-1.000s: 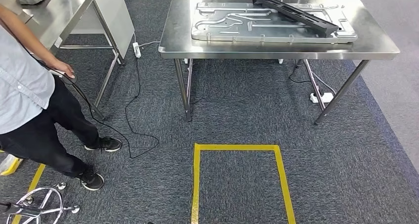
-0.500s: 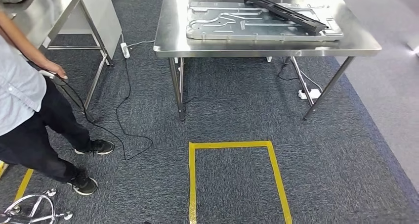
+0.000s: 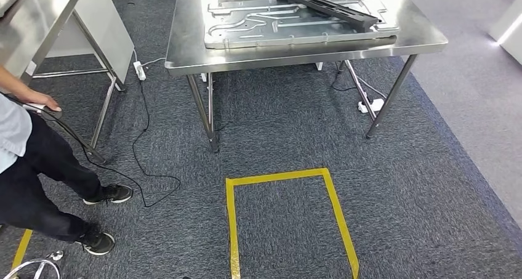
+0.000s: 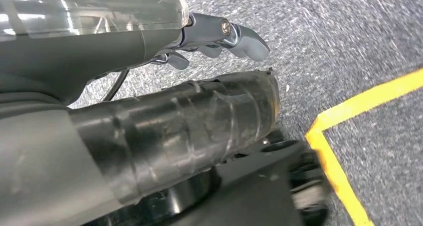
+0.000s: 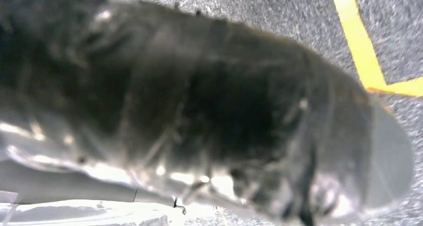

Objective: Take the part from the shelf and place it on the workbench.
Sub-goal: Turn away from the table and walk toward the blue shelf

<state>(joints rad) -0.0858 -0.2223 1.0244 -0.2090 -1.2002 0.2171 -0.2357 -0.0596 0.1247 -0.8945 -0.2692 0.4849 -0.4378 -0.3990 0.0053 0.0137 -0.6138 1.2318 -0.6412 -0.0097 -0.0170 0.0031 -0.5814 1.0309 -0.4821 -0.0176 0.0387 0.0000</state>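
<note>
Right hand (image 5: 239, 116) is a dark blur close to the lens and its grip cannot be told; left hand (image 4: 219, 36) hangs over the carpet (image 3: 295, 131) with curled fingers holding nothing. Yellow tape (image 3: 280, 177) marks a rectangle at 6 o'clock, and a person (image 3: 28, 162) stands cut off at 9 o'clock. At 12 o'clock, the steel workbench (image 3: 184, 51) carries a ribbed metal panel (image 3: 258, 26) with the long black part (image 3: 323, 7) lying diagonally across it.
</note>
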